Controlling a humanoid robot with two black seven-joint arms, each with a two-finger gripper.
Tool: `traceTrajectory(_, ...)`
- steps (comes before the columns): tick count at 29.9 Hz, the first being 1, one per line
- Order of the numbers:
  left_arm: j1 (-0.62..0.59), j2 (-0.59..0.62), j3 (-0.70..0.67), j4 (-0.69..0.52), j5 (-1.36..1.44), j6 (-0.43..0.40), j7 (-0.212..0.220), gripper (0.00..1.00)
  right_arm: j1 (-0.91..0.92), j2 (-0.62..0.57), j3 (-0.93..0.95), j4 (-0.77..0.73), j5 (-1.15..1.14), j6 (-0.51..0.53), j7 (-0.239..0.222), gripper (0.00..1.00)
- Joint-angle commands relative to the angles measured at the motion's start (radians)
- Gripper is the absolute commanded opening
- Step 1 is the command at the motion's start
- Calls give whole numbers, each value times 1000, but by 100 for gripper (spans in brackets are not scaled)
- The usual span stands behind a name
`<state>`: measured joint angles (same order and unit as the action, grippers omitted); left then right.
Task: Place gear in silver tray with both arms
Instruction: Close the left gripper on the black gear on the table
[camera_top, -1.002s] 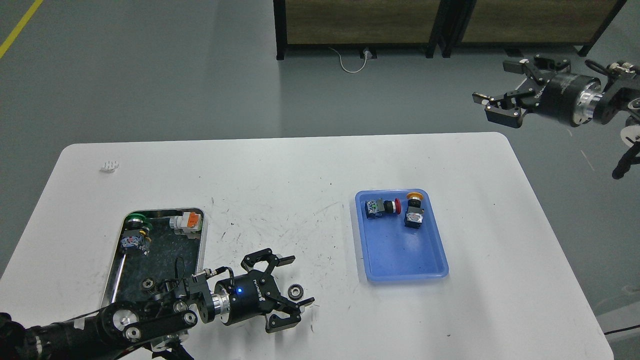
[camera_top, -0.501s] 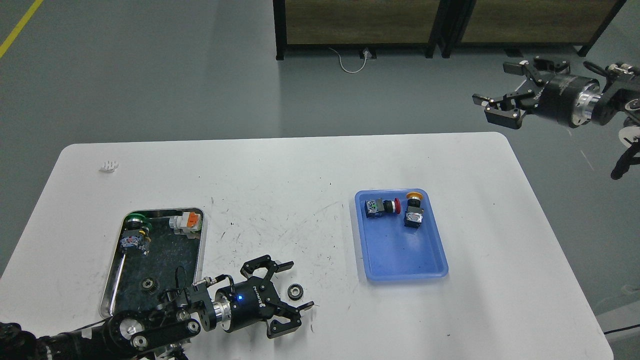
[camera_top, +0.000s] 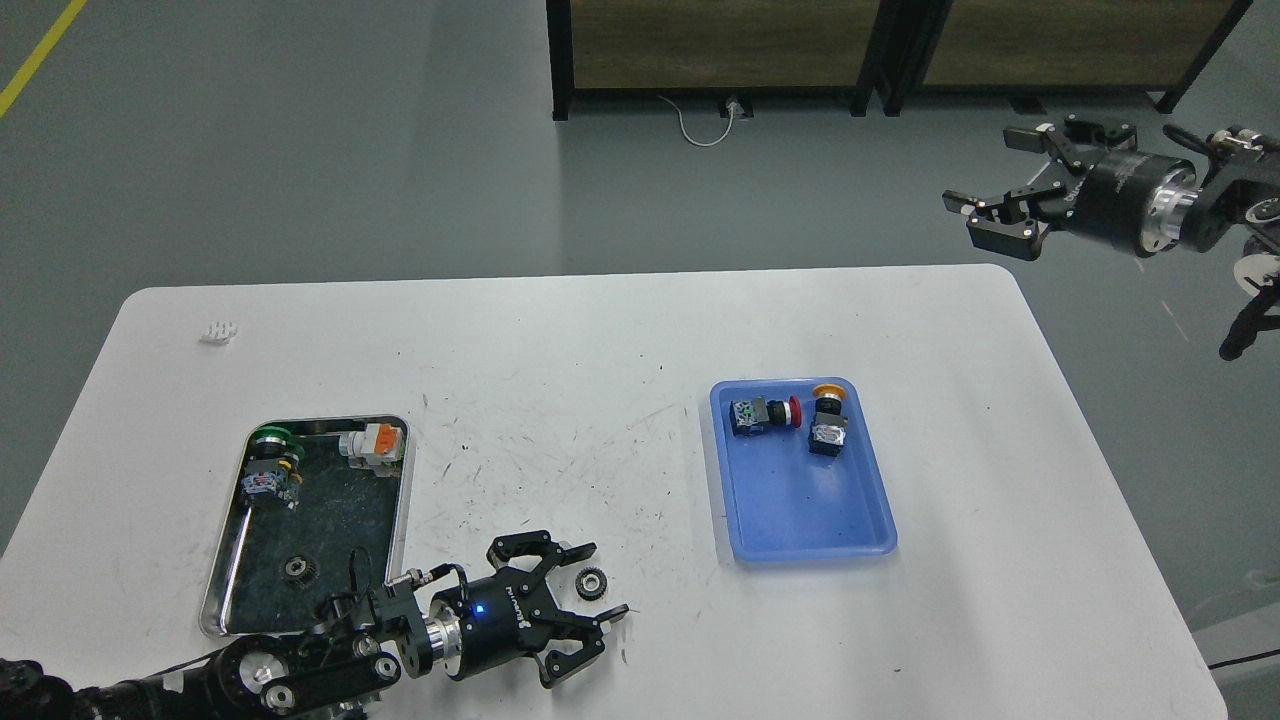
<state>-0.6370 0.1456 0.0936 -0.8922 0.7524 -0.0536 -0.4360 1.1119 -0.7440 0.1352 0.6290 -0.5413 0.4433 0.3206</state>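
A small black gear (camera_top: 590, 582) lies on the white table, right of the silver tray (camera_top: 404, 490). My left gripper (camera_top: 604, 579) is low over the table with its fingers open on either side of this gear, not closed on it. A second small gear (camera_top: 298, 569) lies on the silver tray's dark floor near its front. My right gripper (camera_top: 988, 178) is open and empty, held high off the table's far right corner.
The silver tray also holds a green-capped switch (camera_top: 268, 462) and a white and orange part (camera_top: 376, 443). A blue plastic tray (camera_top: 800, 500) at centre right holds a red-button switch (camera_top: 765, 413) and a yellow-button switch (camera_top: 828, 422). A small white piece (camera_top: 218, 332) lies far left.
My left gripper has dropped lower and drawn back a little, its upper finger now closer to the gear. My right gripper has barely moved. The gear has not moved.
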Motion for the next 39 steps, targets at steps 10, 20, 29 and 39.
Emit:
traceTrajectory(10,-3,2,-5,1,-2,0,2,53,0,6,0,0,-2,0,0,92)
traceTrajectory(20,0,9,-3,3,-2,-2,5,52,2,8,-2,0,-3,0,0,93)
traceTrajectory(29,16,11,0,4,-2,-2,0,48,2,8,-2,0,-3,-5,-2,93)
traceTrajectory(39,10,9,0,4,-2,-3,11,32,3,8,-2,0,-5,-6,0,93)
